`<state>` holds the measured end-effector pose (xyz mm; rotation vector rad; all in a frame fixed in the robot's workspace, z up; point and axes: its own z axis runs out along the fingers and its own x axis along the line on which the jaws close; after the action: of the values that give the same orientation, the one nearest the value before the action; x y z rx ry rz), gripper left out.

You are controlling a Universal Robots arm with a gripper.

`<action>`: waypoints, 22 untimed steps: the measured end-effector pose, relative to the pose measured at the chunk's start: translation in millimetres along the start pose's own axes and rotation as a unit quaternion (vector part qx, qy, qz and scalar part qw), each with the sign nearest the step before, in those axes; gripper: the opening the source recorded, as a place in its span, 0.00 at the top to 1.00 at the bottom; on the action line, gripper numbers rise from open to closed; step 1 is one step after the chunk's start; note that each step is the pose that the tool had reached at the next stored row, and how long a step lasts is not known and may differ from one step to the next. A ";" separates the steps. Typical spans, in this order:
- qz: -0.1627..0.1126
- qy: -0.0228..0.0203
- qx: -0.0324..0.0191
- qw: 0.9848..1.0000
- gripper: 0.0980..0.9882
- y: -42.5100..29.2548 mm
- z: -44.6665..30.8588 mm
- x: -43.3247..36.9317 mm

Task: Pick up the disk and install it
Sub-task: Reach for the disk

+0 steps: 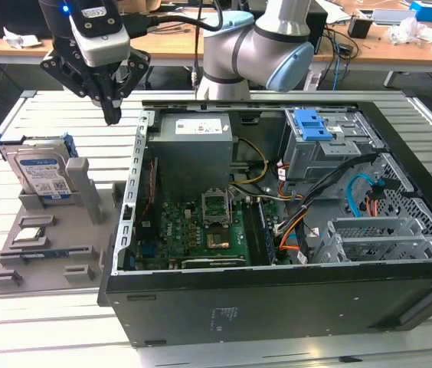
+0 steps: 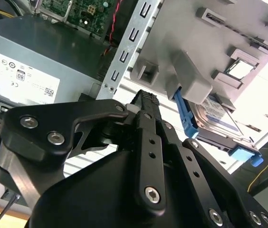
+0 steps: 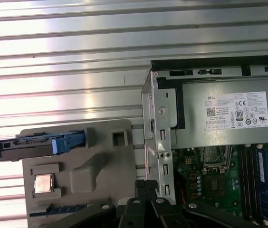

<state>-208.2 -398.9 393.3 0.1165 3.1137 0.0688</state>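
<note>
The disk [image 1: 44, 175], a silver hard drive with a white-and-blue label in a blue caddy frame, stands upright in a slot of the grey holder tray [image 1: 47, 257] on the exterior view's left. My gripper [image 1: 112, 115] hangs above the table between the disk and the open computer case [image 1: 277, 307], higher than the disk and apart from it. Its fingers are shut, with nothing between them. In both wrist views the disk [image 2: 215, 111] [image 3: 39, 142] lies beyond the closed gripper [image 2: 146, 99] [image 3: 145, 184], over the tray [image 2: 181, 47] [image 3: 96, 166].
A small square silver chip [image 1: 31, 234] sits lower on the tray. The case holds a grey power supply [image 1: 193, 146], a motherboard [image 1: 208, 226], a drive cage with a blue bracket [image 1: 313, 126] and loose cables. The arm's base [image 1: 254, 54] stands behind the case.
</note>
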 end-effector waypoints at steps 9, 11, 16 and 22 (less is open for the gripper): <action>0.000 0.000 0.000 1.000 0.99 -1.2 -0.5 16.7; 0.000 0.000 0.000 1.000 0.99 -1.4 -0.5 19.1; 0.000 0.000 0.000 1.000 0.99 -2.0 -0.7 26.5; 0.000 0.000 0.000 1.000 0.99 -3.1 -1.1 41.1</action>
<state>-249.4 -398.9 393.3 0.1165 3.1137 0.0688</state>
